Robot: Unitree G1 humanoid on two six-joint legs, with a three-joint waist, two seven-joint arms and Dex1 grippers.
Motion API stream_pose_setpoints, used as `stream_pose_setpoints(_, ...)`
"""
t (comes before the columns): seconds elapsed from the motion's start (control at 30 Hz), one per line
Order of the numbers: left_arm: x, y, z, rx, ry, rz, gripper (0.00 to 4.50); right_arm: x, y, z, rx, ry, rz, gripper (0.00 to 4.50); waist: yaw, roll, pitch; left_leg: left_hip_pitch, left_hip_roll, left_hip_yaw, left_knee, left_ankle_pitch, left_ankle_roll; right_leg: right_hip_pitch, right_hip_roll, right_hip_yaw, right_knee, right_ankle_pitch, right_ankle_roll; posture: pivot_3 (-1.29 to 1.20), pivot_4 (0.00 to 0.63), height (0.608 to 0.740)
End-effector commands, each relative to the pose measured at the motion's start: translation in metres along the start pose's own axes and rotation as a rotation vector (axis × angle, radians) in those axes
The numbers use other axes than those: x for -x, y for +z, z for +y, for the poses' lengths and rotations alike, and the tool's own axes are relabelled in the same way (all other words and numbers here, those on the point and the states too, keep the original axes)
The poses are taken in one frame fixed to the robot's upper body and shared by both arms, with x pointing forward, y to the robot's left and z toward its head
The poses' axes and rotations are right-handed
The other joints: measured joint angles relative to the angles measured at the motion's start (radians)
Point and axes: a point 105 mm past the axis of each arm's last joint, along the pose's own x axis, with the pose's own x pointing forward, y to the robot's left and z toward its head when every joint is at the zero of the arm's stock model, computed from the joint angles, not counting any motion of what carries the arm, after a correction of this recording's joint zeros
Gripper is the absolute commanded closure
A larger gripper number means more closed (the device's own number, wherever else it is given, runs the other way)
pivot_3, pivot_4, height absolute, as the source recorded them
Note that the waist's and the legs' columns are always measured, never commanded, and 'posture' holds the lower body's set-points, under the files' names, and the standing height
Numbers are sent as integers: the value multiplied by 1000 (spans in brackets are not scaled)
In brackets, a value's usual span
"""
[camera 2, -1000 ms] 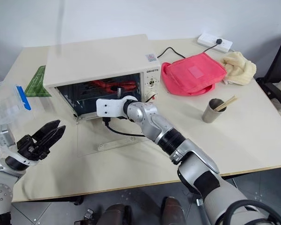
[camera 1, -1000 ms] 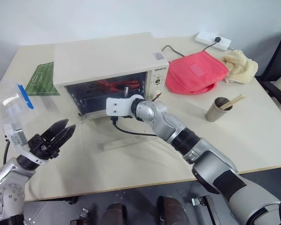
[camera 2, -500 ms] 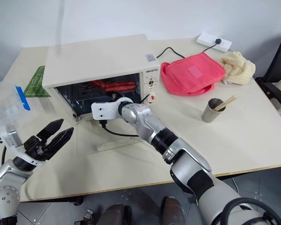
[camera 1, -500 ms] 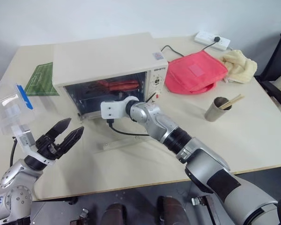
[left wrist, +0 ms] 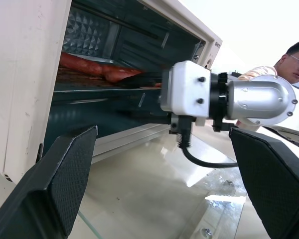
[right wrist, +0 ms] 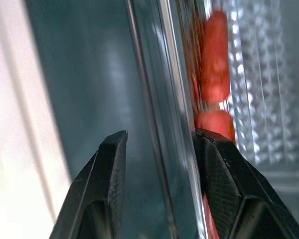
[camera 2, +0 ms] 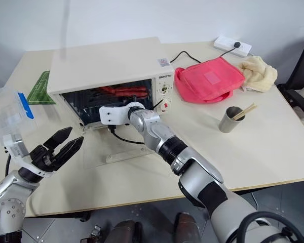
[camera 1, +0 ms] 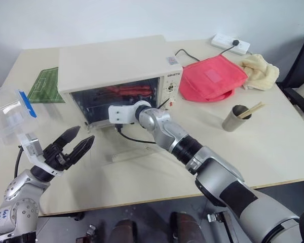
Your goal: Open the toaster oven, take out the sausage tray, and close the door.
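Left eye view: the toaster oven (camera 1: 119, 63) sits on the cream table (camera 1: 273, 136) with dark lettering on its right panel that looks like a brand name but is too small to read reliably. Its door (camera 1: 124, 149) lies folded down flat on the table, a clear glass panel. Inside, the sausage tray (left wrist: 109, 82) rests on an upper rack with red sausages (camera 1: 129, 91) on it — the right gripper (right wrist: 159, 144) reaches into the opening, its fingers partly spread with the tray's thin front edge between them; whether they pinch it I cannot tell. The left gripper (camera 1: 75, 144) hovers spread wide, in front of the oven's left side, holding nothing. A clear plastic box (camera 1: 7, 114) with a blue clip stands at the table's left edge; a metal cup (camera 1: 234, 117) holds wooden chopsticks (camera 1: 251, 110).
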Motion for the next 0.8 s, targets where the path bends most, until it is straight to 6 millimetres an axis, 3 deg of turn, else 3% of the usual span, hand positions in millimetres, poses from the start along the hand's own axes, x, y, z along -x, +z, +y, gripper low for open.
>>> stream_pose_setpoints(0.03, 0, 5, 0, -24, -7, -10, 0, 0, 12, -16, 12, -60, -28, 2343, -1, 0, 0, 0, 0, 0, 0, 0, 0, 0, 0, 0, 0, 0, 0, 0, 150, 740)
stream_pose_setpoints(0.13, 0, 5, 0, -22, -7, -11, 0, 0, 14, -16, 20, -62, -32, 2884, -2, 0, 0, 0, 0, 0, -1, 0, 0, 0, 0, 0, 0, 0, 0, 0, 150, 740)
stream_pose_setpoints(0.3, 1, 4, 0, -16, -7, -8, 0, 2, 18, -17, 47, -85, -55, 4488, -2, 0, 0, 0, 0, 0, -1, 0, 0, 0, 0, 0, 0, 0, 0, 0, 150, 740)
stream_pose_setpoints(0.8, 1, 1, -1, 18, -20, -1, 0, 18, 29, -13, 108, -156, -117, 4488, -3, 0, 0, 0, 1, 0, -1, -1, -1, -1, 1, 0, -1, 0, 0, 0, 150, 740)
